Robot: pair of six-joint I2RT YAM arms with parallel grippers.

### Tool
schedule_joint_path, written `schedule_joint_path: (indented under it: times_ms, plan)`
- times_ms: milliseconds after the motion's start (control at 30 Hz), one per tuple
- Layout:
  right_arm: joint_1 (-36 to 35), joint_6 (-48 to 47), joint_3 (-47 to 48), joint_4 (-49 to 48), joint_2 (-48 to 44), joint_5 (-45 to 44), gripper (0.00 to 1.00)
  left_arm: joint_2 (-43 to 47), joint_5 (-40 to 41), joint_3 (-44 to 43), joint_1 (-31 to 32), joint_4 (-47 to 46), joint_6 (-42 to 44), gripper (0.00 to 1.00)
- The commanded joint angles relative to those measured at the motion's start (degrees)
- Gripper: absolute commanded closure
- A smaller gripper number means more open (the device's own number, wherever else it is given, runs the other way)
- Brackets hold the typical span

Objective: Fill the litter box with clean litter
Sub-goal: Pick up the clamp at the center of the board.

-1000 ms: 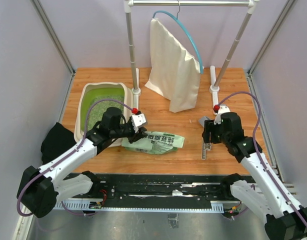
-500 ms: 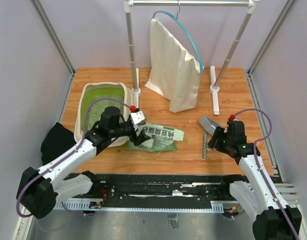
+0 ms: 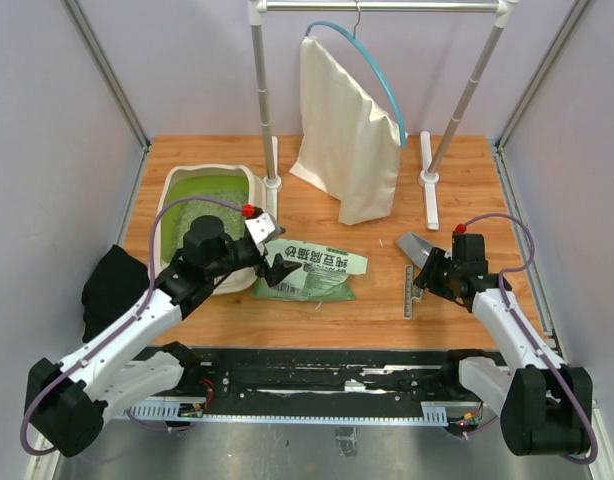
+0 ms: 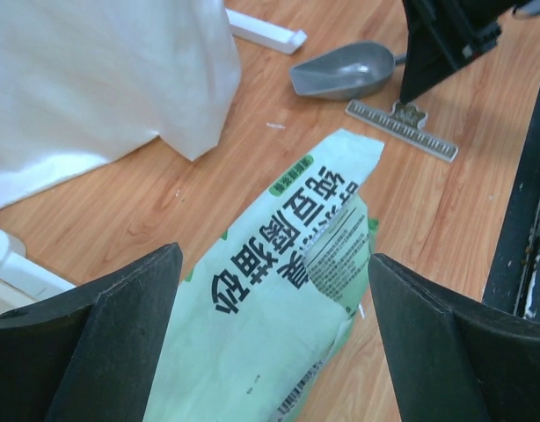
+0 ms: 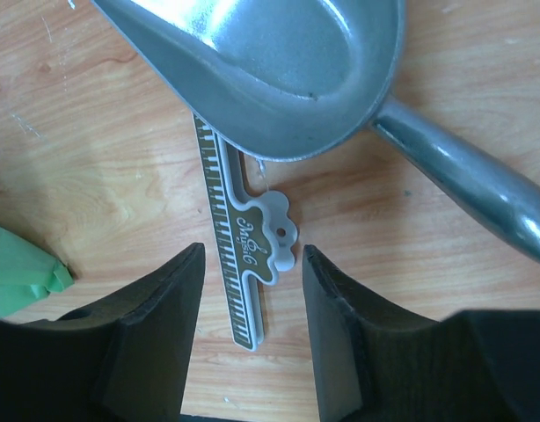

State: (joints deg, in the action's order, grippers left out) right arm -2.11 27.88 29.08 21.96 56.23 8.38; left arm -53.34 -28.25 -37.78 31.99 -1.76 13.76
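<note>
The beige litter box [image 3: 212, 171] stands at the table's left, with clean green litter [image 3: 192, 218] in it. A flat green printed bag [image 3: 312, 270] lies just right of it. My left gripper [image 3: 272, 263] hovers over the bag's left end, open. In the left wrist view both wide-spread fingers [image 4: 85, 343] flank the bag [image 4: 270, 325] without touching it. My right gripper [image 3: 427, 277] is open low over a piano-key bag clip [image 5: 244, 264]. The clip's handle lies between the fingertips [image 5: 340, 325]. A grey metal scoop [image 5: 279, 70] rests just beyond it.
A white cloth bag [image 3: 347, 130] hangs from a rack at the back centre, whose two white feet [image 3: 429, 190] stand on the table. A black cloth [image 3: 112, 285] lies off the left edge. The scoop [image 3: 419, 248] and clip [image 3: 409, 295] lie at right.
My left gripper opened, let go of the green bag and rose; the bag settled flat. My right gripper dropped and swung over the clip, its jaws a little narrower.
</note>
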Motion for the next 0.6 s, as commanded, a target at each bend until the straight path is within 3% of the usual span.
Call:
schedule_joint_path:
  times_ms: [0,267,400,567]
  plan:
    - [1.05,-0.58,-1.44,-5.5,2.45,2.25,0.52,3.11,2.68,1.01,-0.35,-6.25,-8.43,0.05]
    - [1.04,-0.64,-0.89,-6.63,8.65,2.27,0.57,7.91,1.76,1.76,-0.35,-8.44,-23.11,0.0]
    - [0.97,-0.53,-1.37,-7.29,9.91,4.34,0.64,9.49,4.51,1.82,-0.33,-7.22,-31.89,0.0]
    - [1.01,-0.38,-2.92,-7.33,7.51,2.98,0.75,10.86,3.97,2.71,-0.35,-7.23,-35.53,0.0]
